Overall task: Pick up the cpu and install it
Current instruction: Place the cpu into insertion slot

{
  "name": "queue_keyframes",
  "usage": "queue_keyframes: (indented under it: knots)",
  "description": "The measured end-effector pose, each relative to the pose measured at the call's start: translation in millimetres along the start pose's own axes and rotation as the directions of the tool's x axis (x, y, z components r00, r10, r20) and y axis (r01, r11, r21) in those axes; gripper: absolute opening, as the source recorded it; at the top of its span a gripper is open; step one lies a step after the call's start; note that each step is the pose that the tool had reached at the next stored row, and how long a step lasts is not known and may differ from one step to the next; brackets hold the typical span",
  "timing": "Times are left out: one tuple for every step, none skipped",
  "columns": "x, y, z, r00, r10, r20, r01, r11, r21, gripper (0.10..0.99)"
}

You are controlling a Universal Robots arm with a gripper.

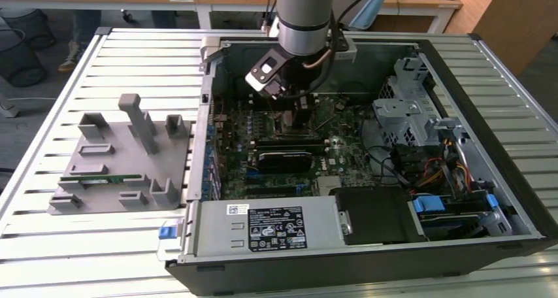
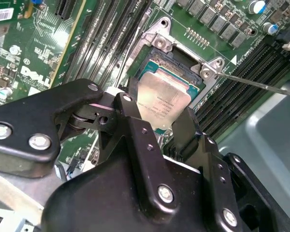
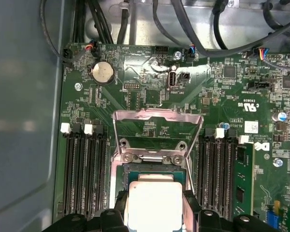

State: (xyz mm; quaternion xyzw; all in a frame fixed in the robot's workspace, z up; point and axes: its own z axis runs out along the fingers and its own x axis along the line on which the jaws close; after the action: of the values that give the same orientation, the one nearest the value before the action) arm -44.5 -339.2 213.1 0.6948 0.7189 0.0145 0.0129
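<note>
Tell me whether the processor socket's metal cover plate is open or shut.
Open. In the first wrist view the cover plate stands swung back, clear of the socket and cpu.

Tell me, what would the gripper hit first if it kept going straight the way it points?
Probably the cpu, right ahead of the gripper at the open socket; whether they already touch is unclear.
</note>
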Motion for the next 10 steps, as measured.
queue_keyframes:
  knots:
    - [0.4, 0.0, 1.1, 1.0, 0.0, 0.0, 0.0, 1.0, 0.0, 0.529]
    - [1.0, -0.1, 1.9, 1.0, 0.001, 0.0002, -0.001, 1.0, 0.0, 0.529]
    - [1.8, 0.0, 2.7, 1.0, 0.003, 0.0003, -0.003, 1.0, 0.0, 0.529]
    - [2.6, -0.1, 3.4, 1.0, 0.005, 0.0003, -0.005, 1.0, 0.0, 0.529]
    - [3.0, -0.2, 4.3, 1.0, 0.007, 0.0002, -0.007, 1.0, 0.0, 0.529]
    - [3.2, -0.4, 5.1, 1.0, 0.007, 0.0003, -0.007, 1.0, 0.0, 0.529]
    - [3.2, -0.6, 5.9, 1.0, 0.007, 0.0003, -0.007, 1.0, 0.0, 0.529]
    - [3.2, -0.8, 6.8, 1.0, 0.008, 0.0003, -0.008, 1.0, 0.0, 0.529]
    - [3.2, -1.0, 7.6, 1.0, 0.008, 0.0003, -0.008, 1.0, 0.0, 0.529]
    - [3.2, -1.2, 8.3, 1.0, 0.009, 0.0004, -0.009, 1.0, 0.0, 0.529]
